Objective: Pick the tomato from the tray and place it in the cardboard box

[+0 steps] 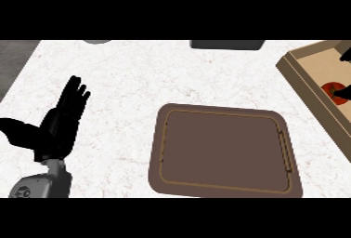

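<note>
Tomato (333, 88) already inside the cardboard box (306, 69) at the view's right edge, part-hidden by dark fingers of the right hand (345, 56), whether curled or straight impossible to tell. Tray (226, 151) bare on the table (137, 79). Left hand (60, 122) resting, fingers straight, uninvolved.

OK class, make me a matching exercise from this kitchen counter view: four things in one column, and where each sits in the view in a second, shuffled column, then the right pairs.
Things:
1. flat brown rectangular tray
2. round red tomato
3. tan cardboard box
4. black left hand

Places:
A. at the view's left, fingers straight, resting over the white counter
B. inside the box, partly hidden by black fingers
C. lower centre of the counter
D. at the view's right edge

Pairs: 1-C, 2-B, 3-D, 4-A
</note>
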Controlling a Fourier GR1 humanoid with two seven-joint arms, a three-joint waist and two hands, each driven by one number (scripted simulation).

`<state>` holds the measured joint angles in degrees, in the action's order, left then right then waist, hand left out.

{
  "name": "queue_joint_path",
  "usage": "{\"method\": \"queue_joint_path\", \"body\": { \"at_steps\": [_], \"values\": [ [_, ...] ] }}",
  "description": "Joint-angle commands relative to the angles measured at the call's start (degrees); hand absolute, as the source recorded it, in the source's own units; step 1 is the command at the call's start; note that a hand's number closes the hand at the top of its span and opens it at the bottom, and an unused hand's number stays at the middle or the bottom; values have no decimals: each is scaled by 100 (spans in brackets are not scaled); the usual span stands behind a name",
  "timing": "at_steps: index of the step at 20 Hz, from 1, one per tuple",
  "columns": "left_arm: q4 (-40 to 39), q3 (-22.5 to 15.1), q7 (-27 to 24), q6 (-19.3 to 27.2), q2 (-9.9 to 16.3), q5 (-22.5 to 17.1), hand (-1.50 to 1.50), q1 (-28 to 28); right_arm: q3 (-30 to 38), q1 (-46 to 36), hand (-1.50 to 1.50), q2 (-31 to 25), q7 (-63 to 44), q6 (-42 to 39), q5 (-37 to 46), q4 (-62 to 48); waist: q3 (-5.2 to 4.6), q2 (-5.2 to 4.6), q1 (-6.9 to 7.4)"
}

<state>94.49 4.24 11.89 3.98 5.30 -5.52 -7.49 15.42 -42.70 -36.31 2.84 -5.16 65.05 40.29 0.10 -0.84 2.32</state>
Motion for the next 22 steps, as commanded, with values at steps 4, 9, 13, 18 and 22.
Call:
{"method": "queue_joint_path", "body": {
  "at_steps": [4,9,13,18,22],
  "values": [
    [89,57,310,82,66,-16,0,-227,757,-232,-150,-212,1249,1214,-613,-966,13,9,-44],
    [-40,50,12,16,2,-18,0,-1,1502,-662,-150,2,1957,1871,-1497,-805,16,7,-13],
    [118,-4,-72,-41,0,10,0,261,2003,-836,-150,-76,2195,1152,-2255,-1038,0,63,-116],
    [15,118,-26,-17,10,-84,0,173,2967,-1226,-150,-81,1927,366,-3380,-1464,5,58,-112],
    [17,76,-31,83,-35,15,0,99,3428,-951,-150,-612,2141,-298,-3925,-1764,3,47,-174]
  ]
}}
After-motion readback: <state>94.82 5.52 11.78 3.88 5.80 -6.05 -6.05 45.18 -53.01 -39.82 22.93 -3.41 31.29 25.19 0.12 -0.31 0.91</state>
